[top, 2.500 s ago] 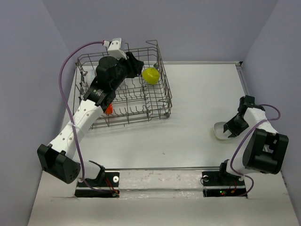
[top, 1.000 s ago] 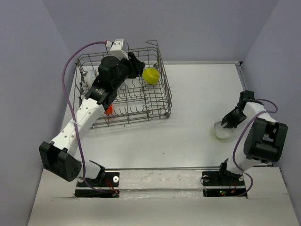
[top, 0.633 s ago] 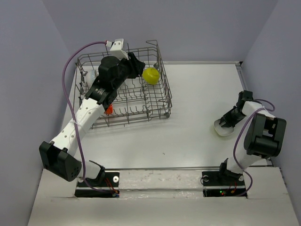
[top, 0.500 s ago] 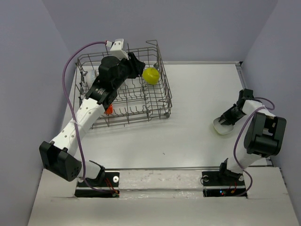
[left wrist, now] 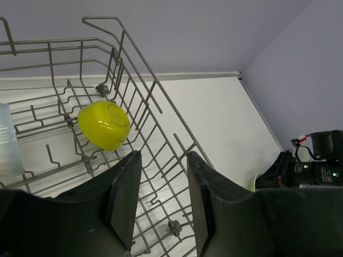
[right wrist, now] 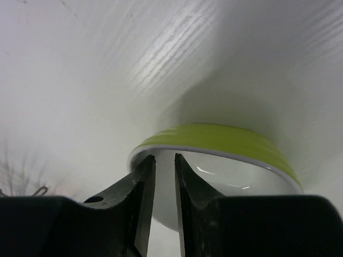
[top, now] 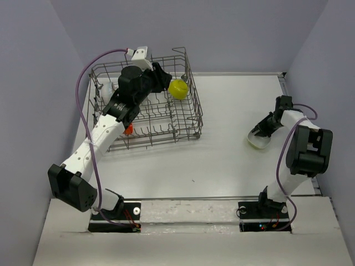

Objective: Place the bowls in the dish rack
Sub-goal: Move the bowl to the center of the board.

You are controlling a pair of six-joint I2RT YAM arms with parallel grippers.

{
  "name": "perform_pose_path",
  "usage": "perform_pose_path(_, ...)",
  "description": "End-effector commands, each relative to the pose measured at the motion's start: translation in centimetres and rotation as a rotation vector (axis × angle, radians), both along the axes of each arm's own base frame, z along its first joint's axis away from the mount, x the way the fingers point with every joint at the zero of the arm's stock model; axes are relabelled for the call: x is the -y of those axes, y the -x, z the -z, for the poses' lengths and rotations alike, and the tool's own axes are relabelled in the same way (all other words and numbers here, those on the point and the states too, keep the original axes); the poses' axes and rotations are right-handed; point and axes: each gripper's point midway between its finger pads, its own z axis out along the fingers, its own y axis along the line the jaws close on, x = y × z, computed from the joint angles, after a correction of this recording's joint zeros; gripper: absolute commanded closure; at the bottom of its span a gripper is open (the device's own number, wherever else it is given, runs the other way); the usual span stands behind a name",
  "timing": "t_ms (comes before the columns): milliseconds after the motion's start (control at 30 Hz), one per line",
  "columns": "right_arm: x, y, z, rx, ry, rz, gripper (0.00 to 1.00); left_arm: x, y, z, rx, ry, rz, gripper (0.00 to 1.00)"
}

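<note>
The grey wire dish rack (top: pixel 195 113) stands at the back left of the table. A yellow bowl (top: pixel 178 88) lies on its side among the tines at the rack's far right corner. In the left wrist view the same yellow bowl (left wrist: pixel 104 126) sits just inside the rack's side wires (left wrist: pixel 156 92). My left gripper (top: pixel 162 77) hovers over the rack, open (left wrist: pixel 163 160), with only wire and table showing between its fingers. A second bowl (top: pixel 256 139), lime outside and white inside (right wrist: pixel 225 139), rests on the table at the right. My right gripper (top: pixel 265 128) is inside it, not gripping it, fingertips (right wrist: pixel 163 158) at its rim.
A clear cup (left wrist: pixel 8 144) stands in the rack's left part, and a small orange thing (top: pixel 128 128) shows near its front wires. Purple walls close in on three sides. The right wall is close behind my right arm.
My right gripper has swung away from the near edge and slightly left, pushing the lime bowl off its earlier spot. The left arm has barely moved.
</note>
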Motion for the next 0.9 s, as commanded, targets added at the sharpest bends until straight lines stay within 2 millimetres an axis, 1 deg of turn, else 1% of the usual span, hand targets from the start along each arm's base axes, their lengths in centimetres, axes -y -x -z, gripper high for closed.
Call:
perform_pose_path(0, -1.2, -2.6, -0.9, 0.056, -0.002, -0.023, 0.73, 0.1, 0.2, -2.7, 0.074, 0.024, 0.006, 0.51)
perform_pose_path(33, -1.4, -3.0, -1.3, 0.068, 0.002, -0.031, 0.73, 0.2, 0.3, -2.6, 0.073, 0.022, 0.008, 0.51)
perform_pose_path(67, -1.3, -3.2, -1.4, 0.071, 0.009, -0.029, 0.73, 0.2, 0.3, -2.6, 0.073, 0.022, 0.008, 0.51)
perform_pose_path(200, -0.9, -3.6, -3.2, 0.099, 0.038, -0.034, 0.73, 0.2, 0.3, -2.8, 0.075, 0.022, 0.006, 0.51)
perform_pose_path(267, -0.8, -3.8, -5.0, 0.129, 0.050, -0.043, 0.73, 0.3, 0.3, -2.7, 0.073, 0.022, 0.009, 0.51)
perform_pose_path(300, -0.6, -3.9, -5.6, 0.139, 0.060, -0.042, 0.73, 0.3, 0.3, -2.7, 0.074, 0.021, 0.010, 0.51)
perform_pose_path(400, -0.1, -3.5, -7.8, 0.161, 0.099, -0.042, 0.72, 0.4, 0.4, -2.7, 0.073, 0.020, 0.013, 0.51)
perform_pose_path(433, 0.0, -3.0, -8.1, 0.149, 0.107, -0.039, 0.72, 0.5, 0.4, -2.6, 0.071, 0.019, 0.014, 0.51)
perform_pose_path(467, 0.4, -2.7, -8.9, 0.158, 0.135, -0.022, 0.72, 0.5, 0.5, -2.7, 0.072, 0.018, 0.016, 0.51)
perform_pose_path(533, 0.9, -1.8, -9.4, 0.147, 0.167, 0.001, 0.72, 0.6, 0.5, -2.9, 0.076, 0.015, 0.018, 0.51)
perform_pose_path(567, 1.6, -1.3, -10.4, 0.164, 0.210, 0.023, 0.71, 0.7, 0.6, -2.7, 0.071, 0.007, 0.020, 0.51)
perform_pose_path(700, 3.0, 0.6, -10.7, 0.152, 0.283, 0.063, 0.69, 1.3, 1.0, -3.0, 0.079, -0.007, 0.033, 0.51)
perform_pose_path(767, 3.6, 1.8, -9.6, 0.114, 0.298, 0.075, 0.69, 1.9, 1.1, -2.7, 0.071, -0.021, 0.046, 0.51)
perform_pose_path(833, 4.5, 2.7, -9.4, 0.106, 0.311, 0.094, 0.69, 3.2, 1.7, -2.7, 0.075, -0.032, 0.073, 0.51)
perform_pose_path(867, 4.9, 3.5, -8.7, 0.085, 0.320, 0.107, 0.69, 3.7, 1.8, -2.7, 0.076, -0.037, 0.077, 0.51)
